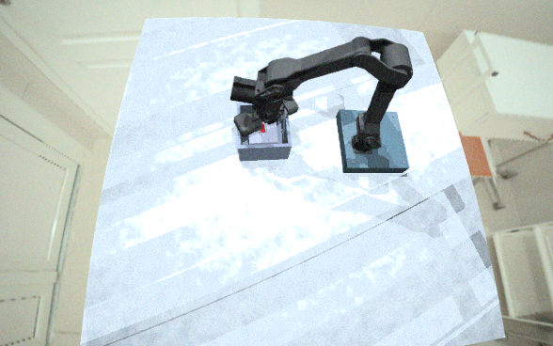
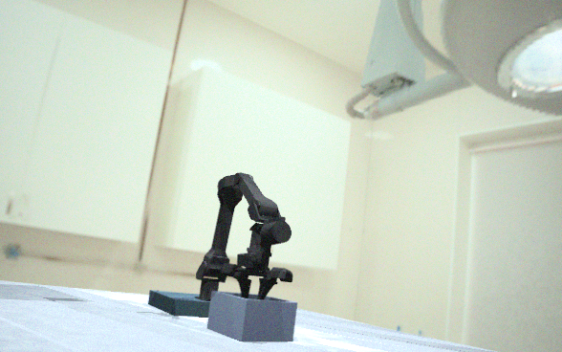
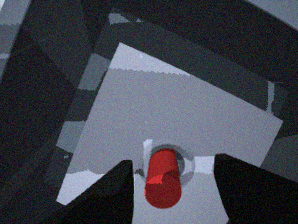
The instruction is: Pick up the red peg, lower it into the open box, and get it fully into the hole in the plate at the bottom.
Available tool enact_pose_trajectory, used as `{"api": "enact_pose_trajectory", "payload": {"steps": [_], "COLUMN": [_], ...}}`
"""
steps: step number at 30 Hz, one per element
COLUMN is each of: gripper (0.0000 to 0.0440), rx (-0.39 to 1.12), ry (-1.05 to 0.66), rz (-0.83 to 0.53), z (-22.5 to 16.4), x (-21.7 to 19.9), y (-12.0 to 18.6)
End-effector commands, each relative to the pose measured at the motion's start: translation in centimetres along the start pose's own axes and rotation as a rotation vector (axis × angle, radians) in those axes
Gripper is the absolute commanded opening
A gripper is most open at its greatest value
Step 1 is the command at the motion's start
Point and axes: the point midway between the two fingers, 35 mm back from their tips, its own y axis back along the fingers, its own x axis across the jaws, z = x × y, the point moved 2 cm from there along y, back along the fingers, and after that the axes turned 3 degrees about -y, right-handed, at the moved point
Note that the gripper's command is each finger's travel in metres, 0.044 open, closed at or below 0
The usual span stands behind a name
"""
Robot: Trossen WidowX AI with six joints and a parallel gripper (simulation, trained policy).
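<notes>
The red peg [image 1: 262,130] [image 3: 163,194] is inside the open grey-blue box [image 1: 264,153] [image 2: 270,321]. Its lower end is at the ringed hole in the pale plate [image 3: 150,102]; its near end leans toward the bottom of the wrist view. How deep it sits cannot be told. My gripper [image 1: 269,118] [image 2: 253,295] [image 3: 173,167] is open, its fingers reaching down into the box. One finger stands on each side of the peg, with a visible gap on both sides. The box hides the fingertips and the peg in the exterior view.
The box walls surround the fingers. The arm's base stands on a teal block [image 1: 348,162] [image 2: 179,306], to the right of the box in the top view. Both rest on the pale, patterned table [image 1: 197,282].
</notes>
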Motion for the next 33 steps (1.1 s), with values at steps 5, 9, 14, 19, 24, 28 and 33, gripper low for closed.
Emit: {"api": "enact_pose_trajectory", "payload": {"steps": [5,9,14,19,24,28,33], "gripper": [0.023,0.0329,0.044,0.044,0.044,0.044,0.044], "rx": [-0.015,-0.024,-0.053,-0.096,-0.142,-0.163,-0.164], "ry": [0.016,0.019,0.015,0.001,-0.011,-0.018,-0.018], "rz": [0.022,0.027,0.048,0.078,0.103,0.116,0.117], "z": [1.8,2.9,4.5,6.2,7.8,8.6,8.6], "x": [1.4,2.0,2.8,3.3,3.8,4.0,4.0], "y": [0.1,-0.1,0.2,0.7,1.2,1.4,1.4]}}
